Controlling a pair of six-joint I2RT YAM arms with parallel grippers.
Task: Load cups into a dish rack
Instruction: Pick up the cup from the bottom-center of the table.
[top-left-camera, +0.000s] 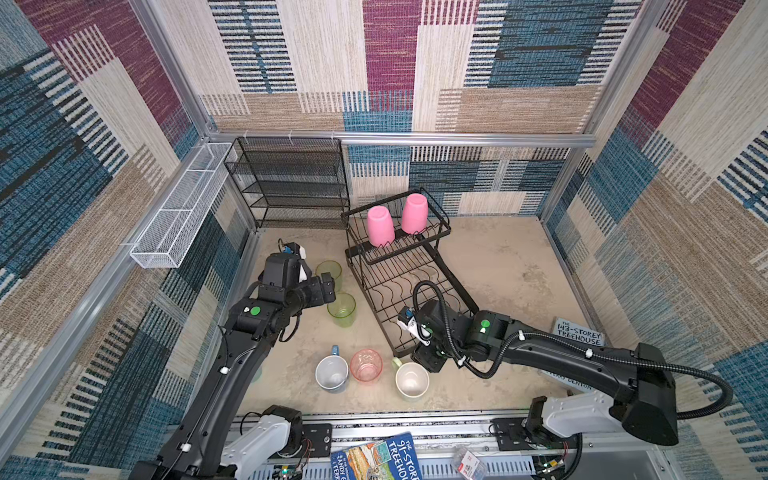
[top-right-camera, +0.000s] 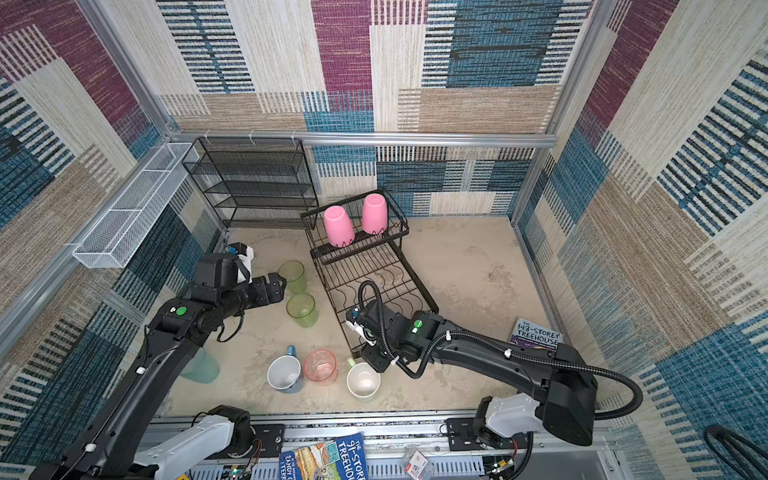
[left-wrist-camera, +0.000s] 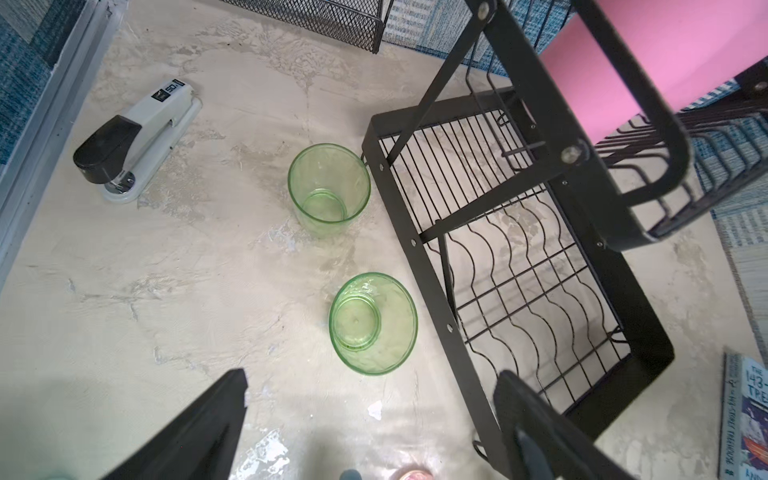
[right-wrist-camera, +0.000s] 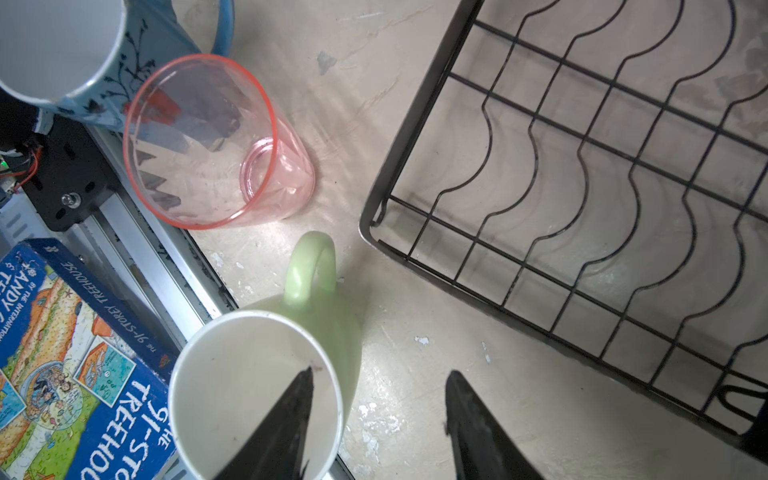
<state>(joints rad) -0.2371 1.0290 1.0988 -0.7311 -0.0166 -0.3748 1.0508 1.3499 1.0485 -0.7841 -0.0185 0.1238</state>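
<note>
Right gripper (right-wrist-camera: 381, 372), jaws apart, hovers by the pale-green ceramic mug (right-wrist-camera: 249, 374) near the desk's (top-left-camera: 498, 257) front edge. Left gripper (left-wrist-camera: 372, 372) gapes near 2 clear-green plastic tumblers (left-wrist-camera: 328, 187).

A black wire dish rack (top-left-camera: 455, 281) stands on the worktop, a small upper basket (top-left-camera: 444, 219) raised over a long tray of wavy dividers. Two opaque pink tumblers (top-left-camera: 380, 226) (top-left-camera: 414, 214) sit mouth down in that basket. Just beside the rack's left long side, two clear-green tumblers (left-wrist-camera: 329, 189) (left-wrist-camera: 372, 323) stand upright. Off its near end stand a blue mug (top-left-camera: 331, 374), a clear-pink tumbler (top-left-camera: 366, 365) and a pale-green mug (top-left-camera: 411, 380), mouths up. A teal tumbler (top-right-camera: 203, 368) sits well apart, only partly in sight.
</note>
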